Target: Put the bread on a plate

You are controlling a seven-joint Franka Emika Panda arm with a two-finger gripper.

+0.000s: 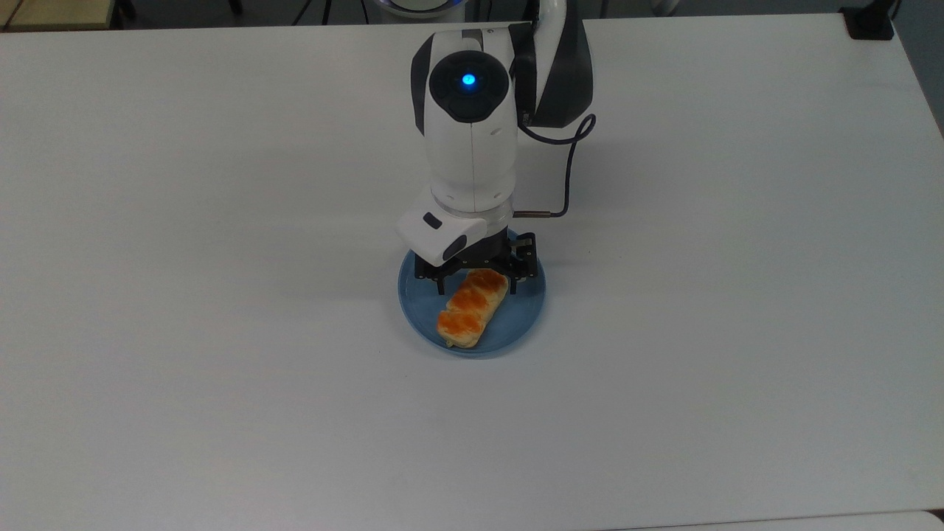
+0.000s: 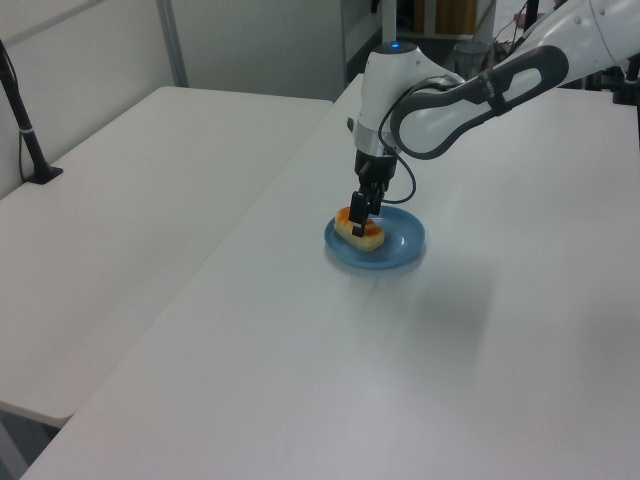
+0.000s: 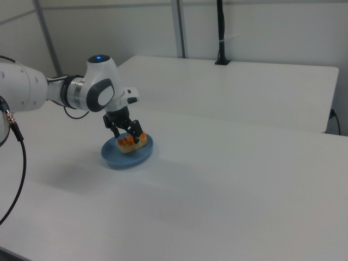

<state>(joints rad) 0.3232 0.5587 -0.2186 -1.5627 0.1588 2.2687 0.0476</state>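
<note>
From the top view we find the bread [image 1: 473,307] lying flat inside the plate [image 1: 529,310] mid-table, the gripper [image 1: 476,278] spread open astride its far end, apparently just letting go, and the left and right views agree.

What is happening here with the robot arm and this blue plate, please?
The robot arm is putting the bread on the blue plate, which sits on a white table. The bread lies inside the plate, with its striped top facing up. The gripper is low over the plate, with its fingers open on either side of the bread's far end in the top view. So the bread looks delivered, and the arm has yet to lift away.
</note>
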